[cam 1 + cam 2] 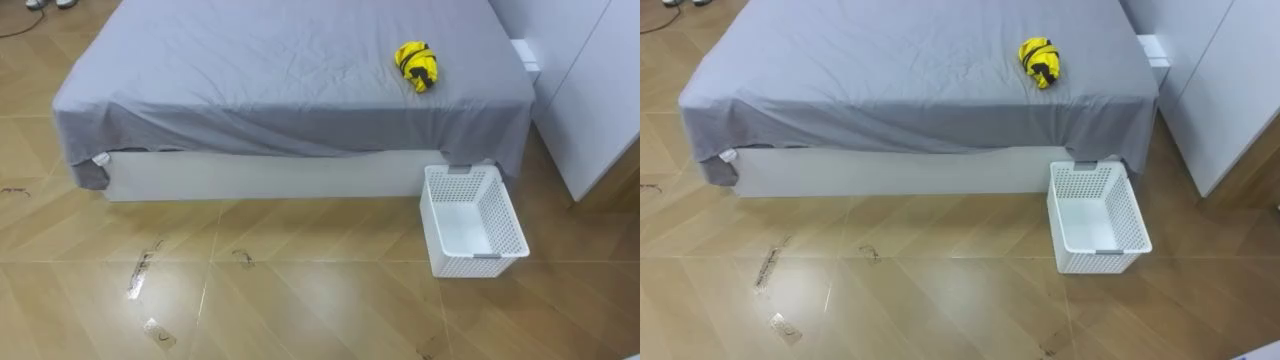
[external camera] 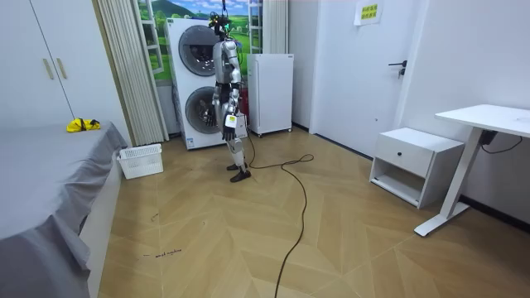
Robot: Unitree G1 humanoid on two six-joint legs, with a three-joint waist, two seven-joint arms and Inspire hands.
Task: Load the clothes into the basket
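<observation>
Yellow clothes (image 1: 416, 64) on bed (image 1: 250, 60), well apart from hand (image 2: 231, 121), basket (image 1: 470, 222) beside bed

The clothes (image 1: 417, 64) are bright yellow with seemingly black markings; the sheet (image 1: 280, 70) is plain grey. The basket (image 1: 480, 262) is white, dotted with holes, and the floor (image 1: 300, 300) brown chevron wood.

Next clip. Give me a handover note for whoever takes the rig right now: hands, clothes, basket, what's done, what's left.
Hands: left hand and right hand hang at the robot's sides; open or shut cannot be told.
Things: yellow clothes lie bundled on the grey bed near its right corner; the white basket stands on the floor below that corner, with nothing in it.
Done: nothing; the robot stands by the stacked washing machines, away from the bed.
Left: walk over, pick up the clothes, drop them in the basket.
</observation>
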